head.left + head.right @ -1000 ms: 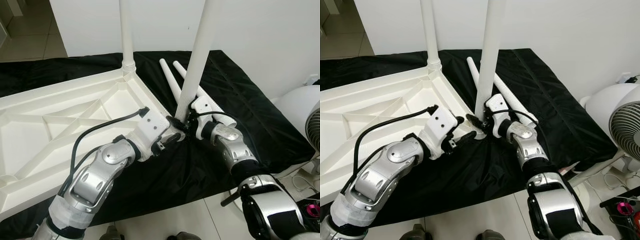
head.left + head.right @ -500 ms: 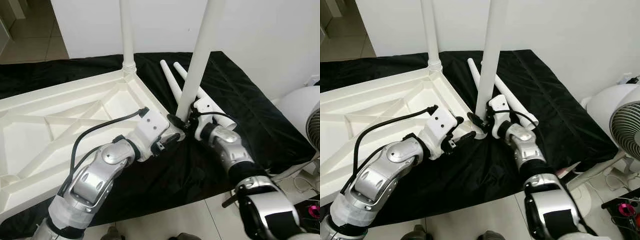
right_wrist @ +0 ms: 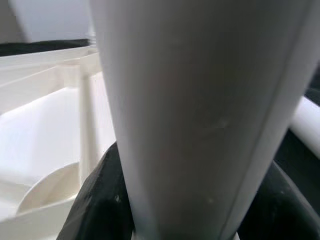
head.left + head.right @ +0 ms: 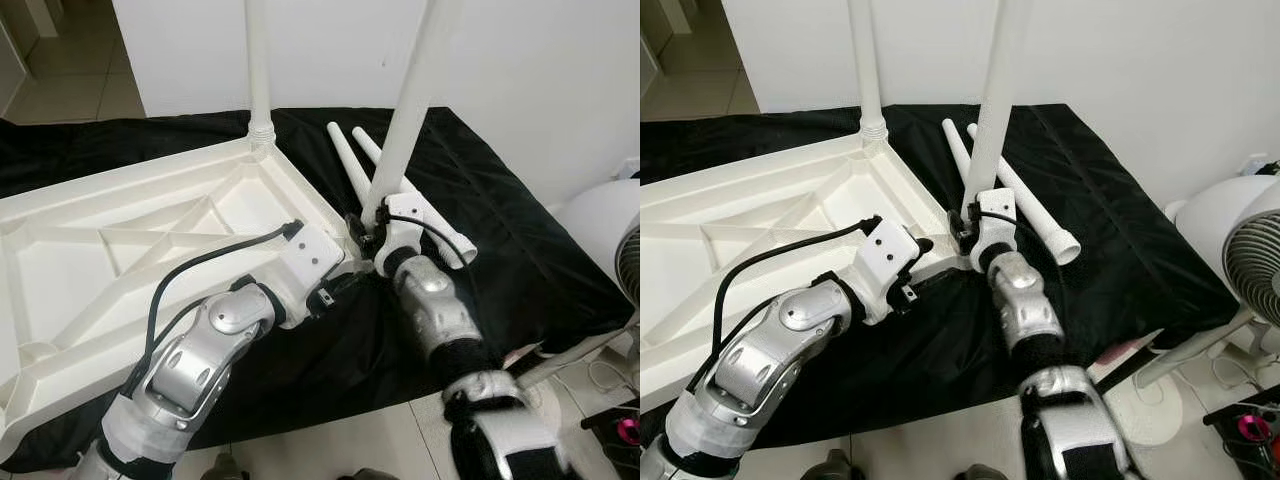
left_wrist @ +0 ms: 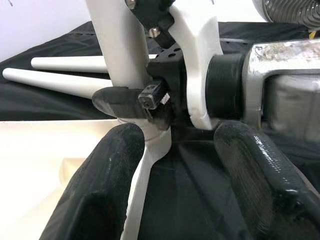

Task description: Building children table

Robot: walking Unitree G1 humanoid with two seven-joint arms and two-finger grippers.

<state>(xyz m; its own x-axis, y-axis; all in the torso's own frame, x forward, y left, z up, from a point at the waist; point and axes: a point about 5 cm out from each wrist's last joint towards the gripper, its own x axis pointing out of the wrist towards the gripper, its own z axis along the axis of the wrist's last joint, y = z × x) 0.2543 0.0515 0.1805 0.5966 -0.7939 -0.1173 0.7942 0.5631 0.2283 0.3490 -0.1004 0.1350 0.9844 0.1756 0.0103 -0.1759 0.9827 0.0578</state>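
The right gripper (image 4: pixel 968 232) pinches the base of the upright leg (image 4: pixel 995 100) at the near corner of the upturned tabletop (image 4: pixel 120 250), its forearm now swung more upright than a second ago. The left gripper (image 4: pixel 340 282) stays spread beside that corner. Smooth white tapered spare legs (image 4: pixel 350 165) lie on the black cloth (image 4: pixel 500 230)

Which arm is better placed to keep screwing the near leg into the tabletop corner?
Right: right gripper is clamped on the near leg; left gripper sits open beside the tabletop corner.
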